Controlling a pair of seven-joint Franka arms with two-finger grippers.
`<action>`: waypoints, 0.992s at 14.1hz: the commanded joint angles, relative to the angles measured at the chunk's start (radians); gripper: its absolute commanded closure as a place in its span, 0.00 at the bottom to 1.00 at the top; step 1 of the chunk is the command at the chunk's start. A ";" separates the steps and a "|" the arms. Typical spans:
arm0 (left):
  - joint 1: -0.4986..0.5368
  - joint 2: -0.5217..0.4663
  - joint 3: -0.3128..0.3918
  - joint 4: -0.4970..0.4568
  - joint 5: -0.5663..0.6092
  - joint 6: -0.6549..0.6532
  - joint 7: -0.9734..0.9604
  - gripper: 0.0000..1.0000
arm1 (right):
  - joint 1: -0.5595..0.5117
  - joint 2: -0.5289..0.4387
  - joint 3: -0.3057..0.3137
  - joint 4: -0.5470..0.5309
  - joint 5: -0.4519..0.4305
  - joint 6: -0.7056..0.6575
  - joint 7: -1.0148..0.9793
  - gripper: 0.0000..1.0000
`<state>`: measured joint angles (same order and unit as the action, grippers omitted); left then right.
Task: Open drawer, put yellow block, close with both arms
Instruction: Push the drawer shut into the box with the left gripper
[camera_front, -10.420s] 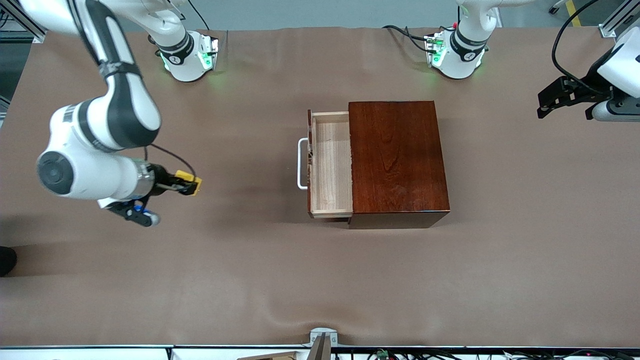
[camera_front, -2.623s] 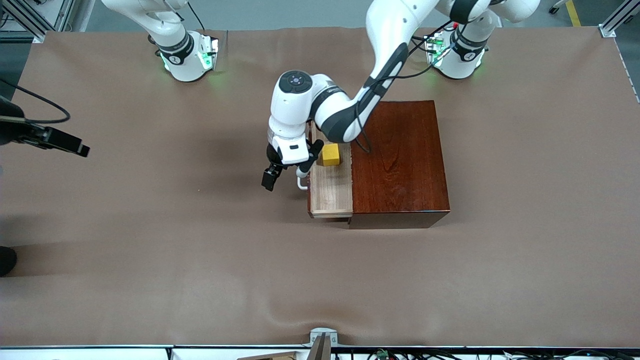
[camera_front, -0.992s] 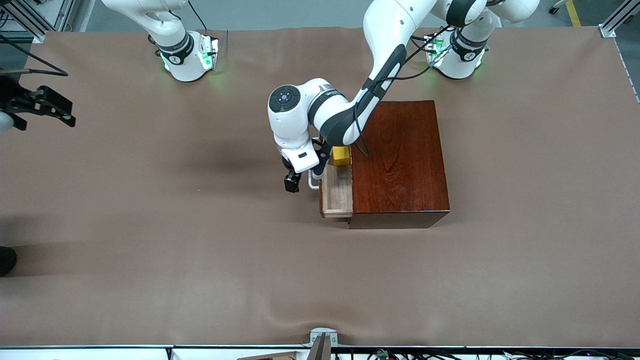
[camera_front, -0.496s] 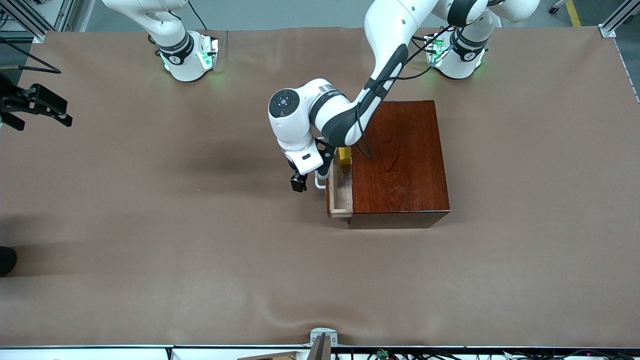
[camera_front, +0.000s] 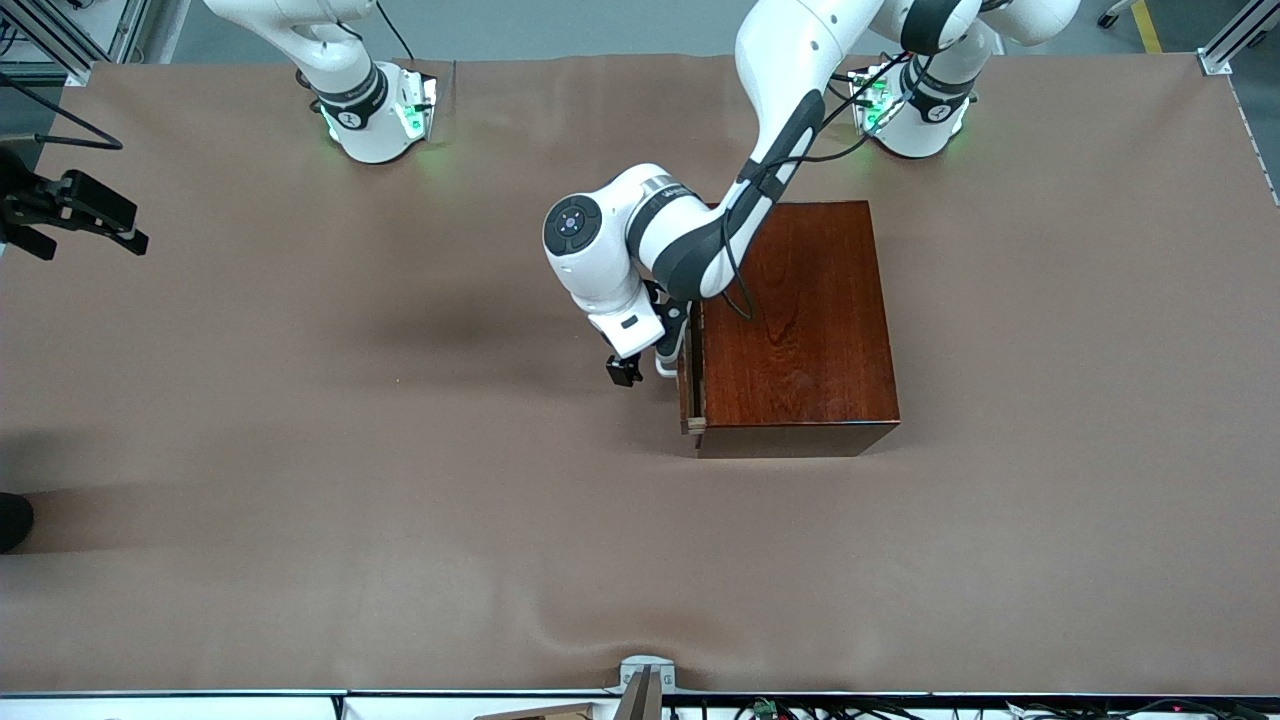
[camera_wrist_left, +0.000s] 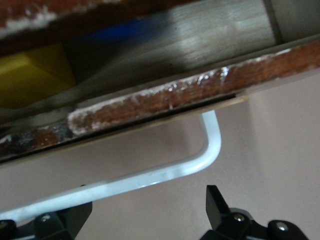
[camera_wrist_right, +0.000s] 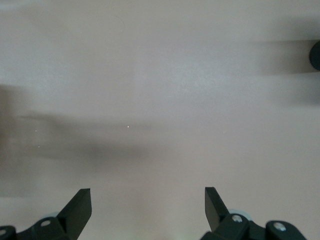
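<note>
The dark mahogany box stands mid-table. Its drawer is pushed almost fully in; only a thin strip of it shows. My left gripper is open in front of the drawer, against the white handle. In the left wrist view the handle crosses just past my open left gripper, below the reddish drawer front. The yellow block lies inside the drawer. It is hidden in the front view. My right gripper waits, open and empty, at the right arm's end of the table; it also shows in the right wrist view.
Brown paper covers the table. The two green-lit arm bases stand along its edge farthest from the front camera. A metal bracket sits at the edge nearest to the front camera.
My left gripper has pushed the drawer into the box, from partly open to nearly shut. The yellow block has gone out of sight in the front view. The right arm has moved up and sideways, and its gripper has opened.
</note>
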<state>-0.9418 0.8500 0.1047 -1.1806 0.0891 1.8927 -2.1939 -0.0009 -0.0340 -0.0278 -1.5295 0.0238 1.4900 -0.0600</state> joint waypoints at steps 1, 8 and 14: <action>0.012 -0.023 0.009 -0.042 0.038 -0.066 0.026 0.00 | -0.010 0.005 0.014 0.022 0.004 -0.043 0.019 0.00; 0.012 -0.032 0.026 -0.042 0.041 -0.090 0.026 0.00 | -0.011 0.005 0.014 0.023 0.015 -0.050 0.061 0.00; 0.003 -0.034 0.017 -0.034 0.034 -0.083 0.028 0.00 | -0.010 0.005 0.016 0.023 0.002 -0.053 0.069 0.00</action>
<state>-0.9329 0.8458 0.1176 -1.1859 0.0970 1.8228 -2.1892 -0.0004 -0.0340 -0.0196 -1.5280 0.0239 1.4560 -0.0070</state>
